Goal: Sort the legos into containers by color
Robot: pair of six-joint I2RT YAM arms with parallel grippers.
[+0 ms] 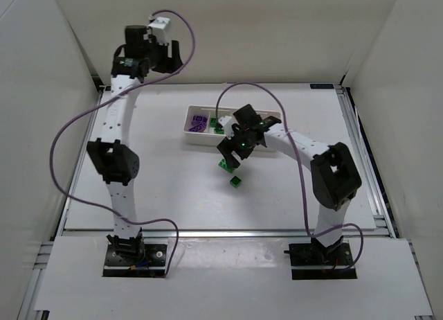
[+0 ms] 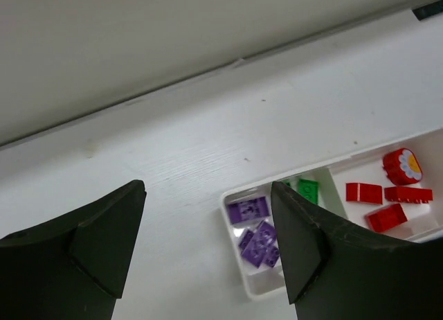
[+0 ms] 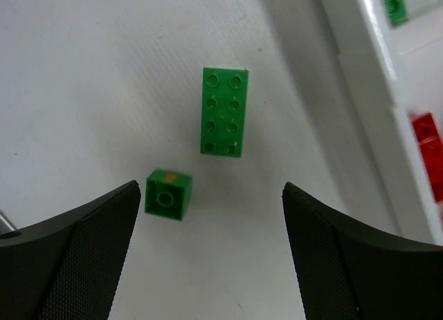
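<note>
Right wrist view has the right gripper (image 3: pixel 211 188) spread wide and empty above two green legos on the worktop (image 3: pixel 83 70): a long eight-stud brick (image 3: pixel 223 112) between the fingers' line of travel, and a small upturned brick (image 3: pixel 166 193) just beside the left finger. That closeness is the likely trouble. A straight descent could set the finger on the small brick or shove it aside, and a closing pinch might catch both and spill one. The white tray (image 3: pixel 367 77) stands near the other finger, so a drift that way risks knocking its wall. Its middle compartment holds a green brick (image 2: pixel 308 190), flanked by purple bricks (image 2: pixel 256 230) and red bricks (image 2: pixel 377 206) — a careless release could land wrong. The left gripper (image 2: pixel 208 195) hangs spread and empty, raised beyond the tray's purple end.
</note>
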